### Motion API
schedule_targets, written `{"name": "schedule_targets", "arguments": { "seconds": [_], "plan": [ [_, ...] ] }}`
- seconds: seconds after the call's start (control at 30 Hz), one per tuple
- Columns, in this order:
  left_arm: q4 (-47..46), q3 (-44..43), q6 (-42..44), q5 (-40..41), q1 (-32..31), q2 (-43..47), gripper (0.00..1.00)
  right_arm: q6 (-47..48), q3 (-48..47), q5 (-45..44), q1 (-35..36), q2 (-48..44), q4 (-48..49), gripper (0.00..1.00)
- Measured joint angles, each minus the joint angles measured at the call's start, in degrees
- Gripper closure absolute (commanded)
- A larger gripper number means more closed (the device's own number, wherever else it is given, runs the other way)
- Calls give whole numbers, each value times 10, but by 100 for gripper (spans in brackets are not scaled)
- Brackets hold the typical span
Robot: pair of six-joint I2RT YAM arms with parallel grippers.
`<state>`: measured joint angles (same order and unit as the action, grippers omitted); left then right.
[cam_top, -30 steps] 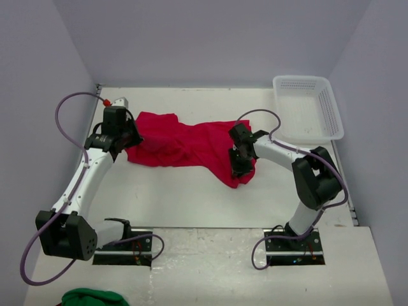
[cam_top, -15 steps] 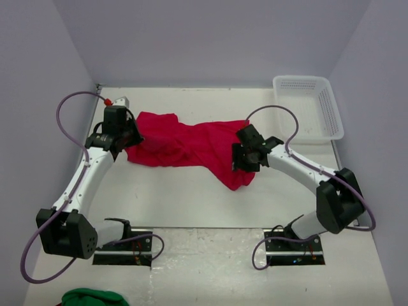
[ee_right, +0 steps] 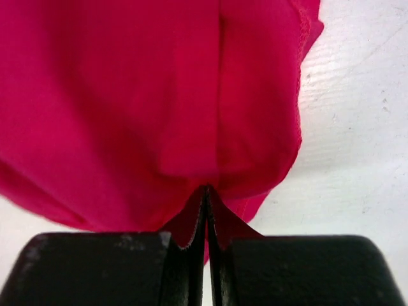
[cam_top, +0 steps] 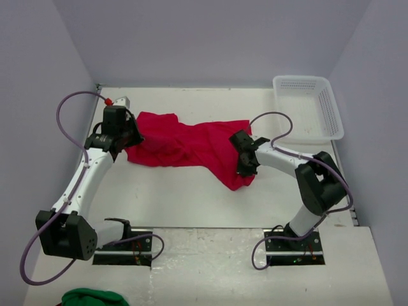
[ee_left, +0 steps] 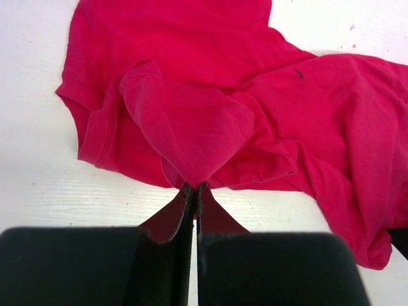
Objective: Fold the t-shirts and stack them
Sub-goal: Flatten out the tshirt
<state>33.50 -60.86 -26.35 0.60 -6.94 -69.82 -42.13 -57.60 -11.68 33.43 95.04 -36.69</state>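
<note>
The white table carries 1 red shirt, crumpled and stretched left to right across its middle, nearer the far edge than the near one. The shirt's left end is bunched and wide. Its right end narrows and runs toward the near side, ending in a blunt tip.

The left gripper sits at the shirt's left edge, its jaws closed on a fold of the cloth. In the left wrist view the shirt rises in a peak that narrows into the closed left gripper, and the rest of the cloth lies spread on the table beyond, to the far side and the right.

The right gripper is on the shirt's narrow right end, just far of the tip, and is also clamped on cloth. In the right wrist view a pinch of the shirt is caught in the closed right gripper, with a stitched hem running down the cloth's right side and bare table right of it.

Between the 2 grippers the shirt lies slack and wrinkled on the table.

A white mesh basket stands at the far right corner, well apart from the shirt and beyond the right arm.

A green cloth shows at the near left edge, on the near side of the arm bases.
</note>
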Motion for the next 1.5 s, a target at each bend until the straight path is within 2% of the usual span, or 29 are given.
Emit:
{"name": "schedule_targets", "arguments": {
  "seconds": [0.27, 0.5, 0.7, 1.0, 1.23, 1.3, 1.33, 1.4, 1.43, 1.47, 1.5],
  "plan": [
    [0, 0, 4, -7, 0, 15, 100, -55, -32, -15, -1, 52, -16, 100],
    [1, 0, 5, -14, 0, 30, 100, -226, -60, -38, -1, 73, -88, 100],
    [4, 0, 5, -17, 0, 47, 100, -327, 7, -39, -1, 15, -110, 100],
    [6, 8, 5, -21, 0, 69, 100, -385, 96, -59, -1, -73, -145, 100],
    [7, 17, 5, -28, 0, 84, 100, -342, 118, -110, 8, -134, -148, 100],
    [9, 19, 6, -29, 0, 86, 100, -318, 123, -127, 28, -183, -143, 91],
    [10, 19, 6, -29, 0, 87, 100, -304, 124, -131, 40, -211, -139, 78],
    [10, 20, 5, -30, 0, 89, 100, -271, 128, -131, 61, -272, -118, 62],
    [10, 21, 5, -30, 0, 89, 100, -252, 132, -124, 69, -301, -106, 46],
    [9, 22, 5, -30, 0, 90, 100, -238, 137, -116, 73, -324, -92, 42],
    [10, 22, 5, -30, 0, 90, 100, -222, 146, -106, 76, -343, -75, 34]
  ]
}}
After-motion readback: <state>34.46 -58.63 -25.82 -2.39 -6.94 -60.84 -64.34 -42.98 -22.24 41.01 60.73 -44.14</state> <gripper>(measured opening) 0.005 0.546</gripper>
